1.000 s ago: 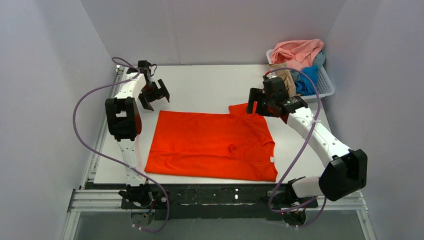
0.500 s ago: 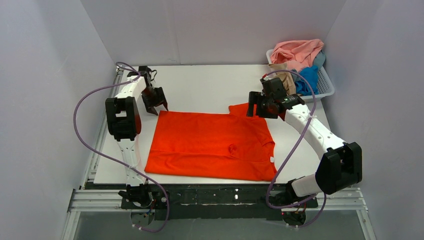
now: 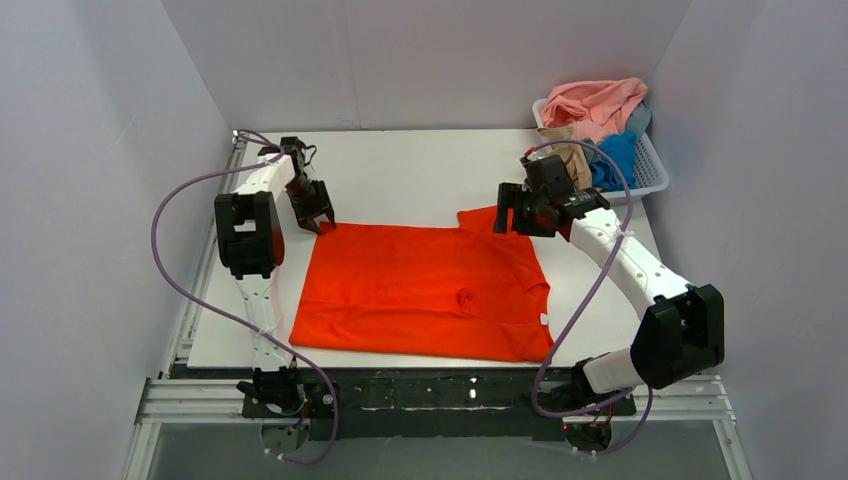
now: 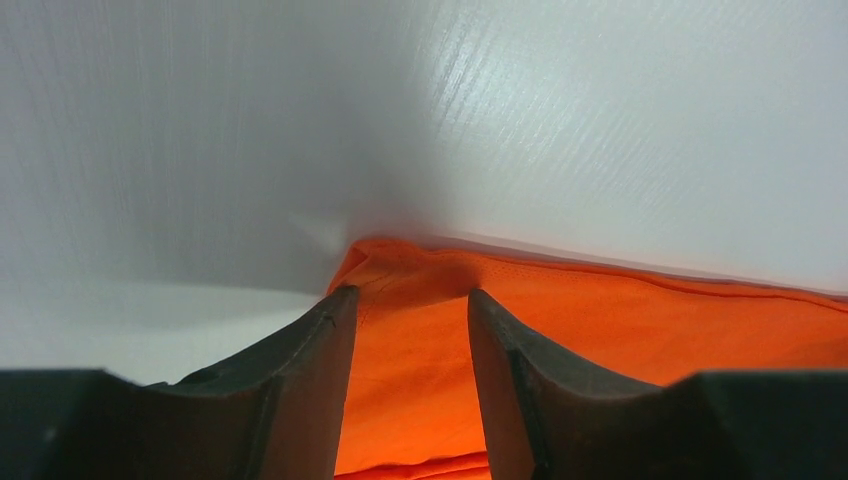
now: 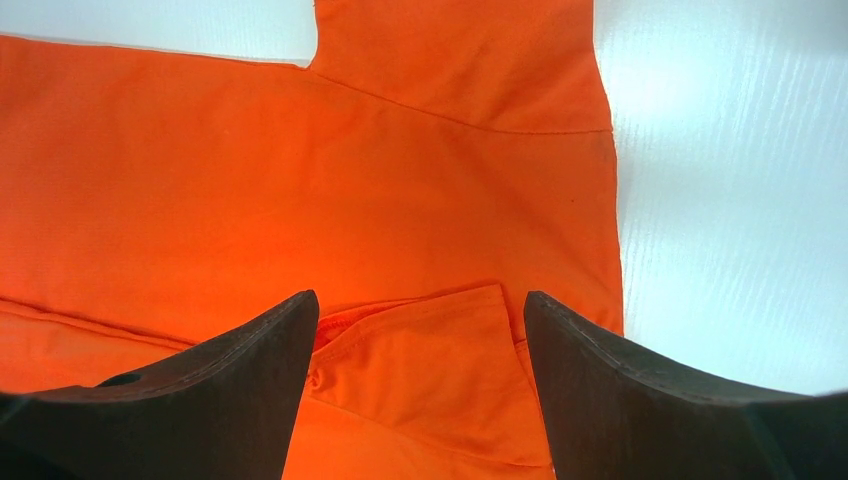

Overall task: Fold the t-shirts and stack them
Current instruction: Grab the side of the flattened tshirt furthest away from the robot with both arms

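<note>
Orange-red t-shirt (image 3: 425, 290): spread flat, mid-tabletop toward the near edge.
Left gripper (image 4: 410, 297): narrowly parted, straddling the shirt's far-left corner.
Right gripper (image 5: 418, 300): wide apart over the far-right sleeve.
Pink, tan, blue t-shirts (image 3: 597, 120): heaped in white basket (image 3: 652, 165), far-right corner.

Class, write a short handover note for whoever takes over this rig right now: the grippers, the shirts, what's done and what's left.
Left gripper: open, fingers either side of the orange shirt's far left corner, nothing gripped.
Right gripper: open, over the same shirt's far sleeve.
Pink shirt, beige shirt and blue shirt: heaped in the white basket, far right.
Done: orange shirt spread on the table.
Left: fold it, then fold and stack the other three.
</note>
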Robot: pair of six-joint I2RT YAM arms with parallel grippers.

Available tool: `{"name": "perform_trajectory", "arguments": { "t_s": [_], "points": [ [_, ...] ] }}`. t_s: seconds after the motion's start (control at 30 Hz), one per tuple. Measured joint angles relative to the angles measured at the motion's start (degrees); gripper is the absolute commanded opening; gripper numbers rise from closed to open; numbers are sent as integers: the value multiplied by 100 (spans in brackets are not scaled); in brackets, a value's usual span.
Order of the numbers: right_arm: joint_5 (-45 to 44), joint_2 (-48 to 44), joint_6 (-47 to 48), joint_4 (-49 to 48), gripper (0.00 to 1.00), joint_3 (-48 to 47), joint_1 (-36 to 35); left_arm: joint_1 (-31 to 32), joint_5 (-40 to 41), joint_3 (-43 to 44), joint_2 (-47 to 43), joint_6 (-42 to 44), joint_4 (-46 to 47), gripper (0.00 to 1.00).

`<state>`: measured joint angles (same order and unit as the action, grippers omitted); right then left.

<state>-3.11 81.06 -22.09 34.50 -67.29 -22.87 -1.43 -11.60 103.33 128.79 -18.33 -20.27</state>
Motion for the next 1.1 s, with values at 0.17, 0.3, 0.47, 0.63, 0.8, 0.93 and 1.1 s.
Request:
{"name": "perform_trajectory", "arguments": {
  "t_s": [0.17, 0.3, 0.47, 0.63, 0.8, 0.93, 1.1],
  "points": [
    [11, 0, 0, 0, 83, 0, 4, 39, 240, 190, 74, -52, -175, 47],
    [13, 0, 0, 0, 83, 0, 4, 46, 446, 306, 107, -52, -258, 48],
    [50, 11, 0, 0, 82, 0, 4, 46, 774, 455, 142, -11, -343, 46],
    [74, 35, 0, -2, 82, 0, 4, 46, 785, 828, 385, 35, -385, 44],
    [74, 98, 2, -2, 82, 2, 7, 42, 658, 863, 487, 52, -439, 31],
    [74, 138, 0, -9, 82, 2, 28, 66, 485, 824, 487, 98, -442, 0],
    [55, 402, -61, -44, 82, -26, 72, 245, 396, 560, 367, 170, -343, 0]
  ]
}}
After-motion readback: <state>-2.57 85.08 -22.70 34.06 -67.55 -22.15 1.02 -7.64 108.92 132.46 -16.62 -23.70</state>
